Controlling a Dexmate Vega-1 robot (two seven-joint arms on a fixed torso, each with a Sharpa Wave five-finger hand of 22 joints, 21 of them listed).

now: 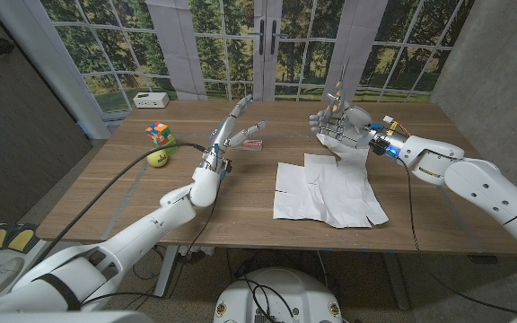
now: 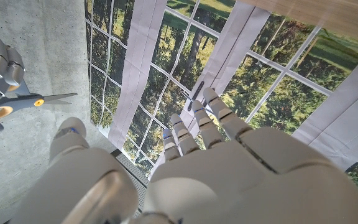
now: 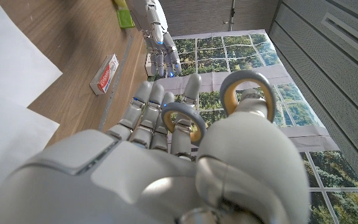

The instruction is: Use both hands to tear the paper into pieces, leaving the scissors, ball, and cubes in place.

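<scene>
White paper (image 1: 326, 190) lies on the wooden table as overlapping sheets, right of centre; its edge shows in the right wrist view (image 3: 11, 62). My right hand (image 1: 341, 126) is raised behind the paper and holds the scissors (image 1: 337, 90), blades pointing up. Fingers pass through the grey-and-yellow handle rings (image 3: 247, 93). My left hand (image 1: 232, 130) hangs above the table left of the paper, fingers spread, holding nothing. The left wrist view shows my left hand (image 2: 216, 162) and the scissors (image 2: 42, 99). A colourful cube (image 1: 158, 133) and a yellow-green ball (image 1: 158, 159) sit at far left.
A small red-and-white box (image 1: 253, 144) lies on the table just beyond my left hand, also seen from the right wrist (image 3: 104, 73). A white box (image 1: 150, 100) stands at the back left corner. A window backdrop closes the far side.
</scene>
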